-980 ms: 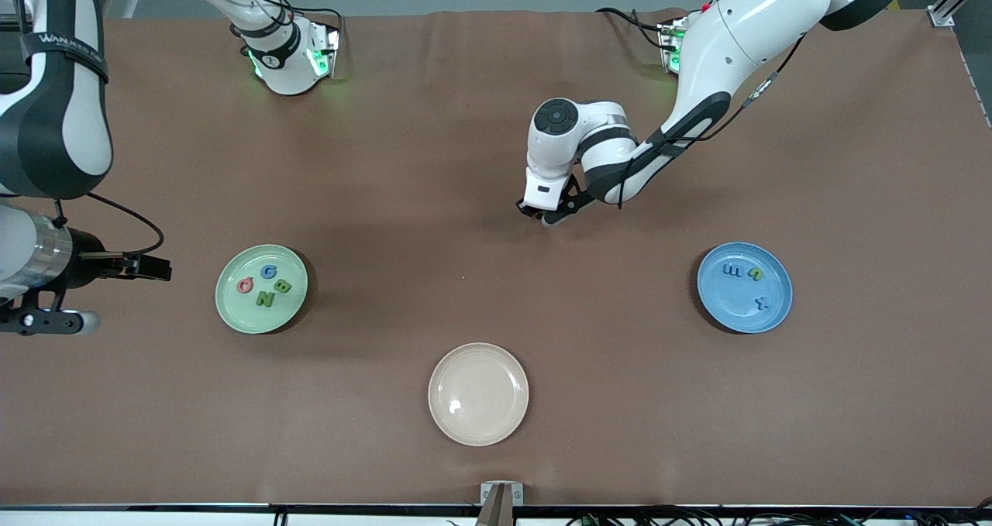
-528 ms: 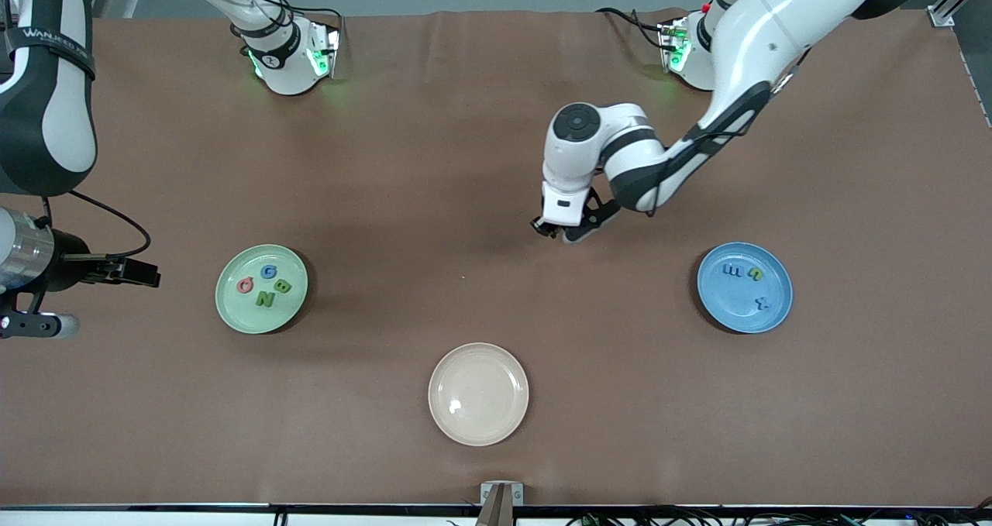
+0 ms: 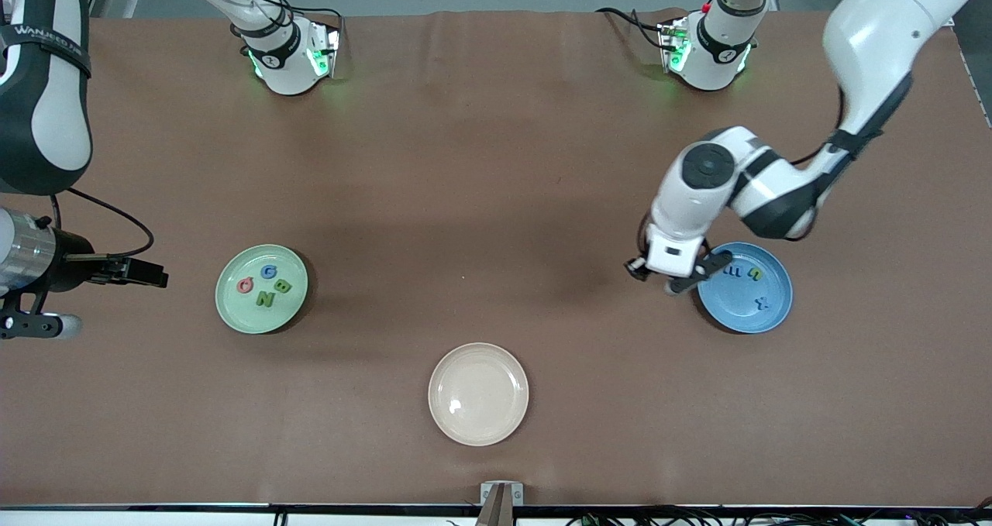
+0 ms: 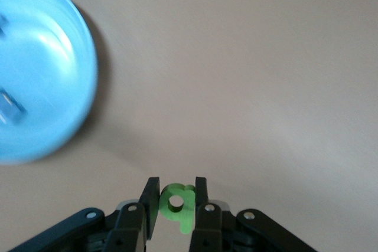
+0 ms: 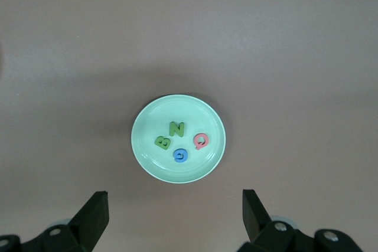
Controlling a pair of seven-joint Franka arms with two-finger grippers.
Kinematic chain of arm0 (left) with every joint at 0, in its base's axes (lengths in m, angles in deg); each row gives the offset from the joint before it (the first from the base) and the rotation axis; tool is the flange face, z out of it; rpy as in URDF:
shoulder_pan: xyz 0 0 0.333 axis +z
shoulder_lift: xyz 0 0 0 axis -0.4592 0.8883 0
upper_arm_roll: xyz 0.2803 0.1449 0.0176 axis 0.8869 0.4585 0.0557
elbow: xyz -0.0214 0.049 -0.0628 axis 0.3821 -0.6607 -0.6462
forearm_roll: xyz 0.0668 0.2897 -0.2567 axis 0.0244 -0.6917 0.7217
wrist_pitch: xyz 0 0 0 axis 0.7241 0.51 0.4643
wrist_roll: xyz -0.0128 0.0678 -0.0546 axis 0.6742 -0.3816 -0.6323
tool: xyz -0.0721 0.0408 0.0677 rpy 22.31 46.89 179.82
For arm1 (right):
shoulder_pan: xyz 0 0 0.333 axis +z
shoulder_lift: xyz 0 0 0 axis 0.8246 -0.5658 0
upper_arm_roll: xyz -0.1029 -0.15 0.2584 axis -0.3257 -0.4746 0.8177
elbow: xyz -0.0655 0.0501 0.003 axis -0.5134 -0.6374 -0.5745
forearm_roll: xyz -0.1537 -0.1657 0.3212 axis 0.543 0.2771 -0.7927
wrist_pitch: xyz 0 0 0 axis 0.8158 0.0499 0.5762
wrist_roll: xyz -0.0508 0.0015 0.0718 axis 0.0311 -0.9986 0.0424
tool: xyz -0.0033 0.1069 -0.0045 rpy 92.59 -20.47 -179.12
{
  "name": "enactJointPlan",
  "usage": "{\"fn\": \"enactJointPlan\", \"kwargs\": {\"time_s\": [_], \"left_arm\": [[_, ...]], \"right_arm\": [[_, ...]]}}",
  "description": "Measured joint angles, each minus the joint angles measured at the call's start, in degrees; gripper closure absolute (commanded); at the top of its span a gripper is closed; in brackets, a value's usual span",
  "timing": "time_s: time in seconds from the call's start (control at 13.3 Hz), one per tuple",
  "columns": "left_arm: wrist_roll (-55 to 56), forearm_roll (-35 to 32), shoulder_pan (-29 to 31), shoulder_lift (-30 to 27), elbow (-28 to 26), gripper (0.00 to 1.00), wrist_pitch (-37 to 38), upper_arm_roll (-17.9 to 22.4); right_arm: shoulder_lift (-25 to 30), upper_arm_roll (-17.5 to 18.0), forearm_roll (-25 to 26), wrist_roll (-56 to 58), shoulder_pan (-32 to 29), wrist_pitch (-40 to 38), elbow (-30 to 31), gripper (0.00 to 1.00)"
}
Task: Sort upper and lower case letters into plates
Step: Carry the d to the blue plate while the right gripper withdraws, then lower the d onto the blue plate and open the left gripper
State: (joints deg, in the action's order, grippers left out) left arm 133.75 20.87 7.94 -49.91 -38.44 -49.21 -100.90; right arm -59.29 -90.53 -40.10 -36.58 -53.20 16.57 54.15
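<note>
Left jaws [image 4: 176, 203] clamped on a small green lowercase letter [image 4: 177, 201], hovering just at the rim of the blue plate [image 3: 763, 313]. Best to slide fully over its bare middle, drop low, then release. Right jaws [image 5: 175, 213] wide apart, waiting, high above the green plate [image 5: 144, 146] holding N, B, G, Q. "WANJEED" readable on an arm strap [image 3: 46, 32].

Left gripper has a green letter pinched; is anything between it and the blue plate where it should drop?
Nothing visible. The left gripper, shut on the green letter, hangs over bare table beside the blue plate; only the plate's own rim lies ahead.
</note>
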Motion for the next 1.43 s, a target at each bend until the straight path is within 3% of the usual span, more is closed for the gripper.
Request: {"fn": "enactJointPlan", "kwargs": {"time_s": [0.3, 0.45, 0.75, 0.98, 1.28, 1.36, 1.43], "left_arm": [[-17.54, 0.0, 10.55, 0.61, -0.08, 0.95, 0.19, 0.48], [-24.04, 0.0, 12.8, 1.13, -0.1, 0.94, 0.2, 2.97], [-31.72, -0.12, 11.95, 3.87, 1.55, 0.94, -0.06, 8.44], [-34.53, -0.14, 7.79, 5.4, 4.22, 0.94, -0.11, 13.37], [-35.57, -0.15, 4.18, 5.82, 5.54, 0.93, -0.95, 16.82], [-35.63, -0.15, 4.19, 5.88, 5.66, 0.89, -0.98, 16.87], [-35.65, -0.15, 4.19, 5.95, 5.72, 0.75, -1.01, 16.9]], "right_arm": [[2.95, -0.08, 0.84, 0.0, -0.02, -1.98, 0.84, 0.0], [5.47, -0.09, 0.84, 0.0, -0.04, -2.46, 3.14, 0.0], [10.17, -0.11, 0.84, 0.0, -0.15, -2.39, 8.27, 0.0], [13.51, -0.06, 0.84, 0.0, -0.59, -2.3, 11.48, 0.0], [17.36, 2.61, 0.84, 0.01, -3.48, -2.22, 14.77, 0.0], [18.14, 2.81, 0.84, 0.01, -3.53, -2.23, 15.49, 0.0], [18.66, 2.94, 0.84, 0.01, -3.53, -2.23, 16.05, 0.0]]}}
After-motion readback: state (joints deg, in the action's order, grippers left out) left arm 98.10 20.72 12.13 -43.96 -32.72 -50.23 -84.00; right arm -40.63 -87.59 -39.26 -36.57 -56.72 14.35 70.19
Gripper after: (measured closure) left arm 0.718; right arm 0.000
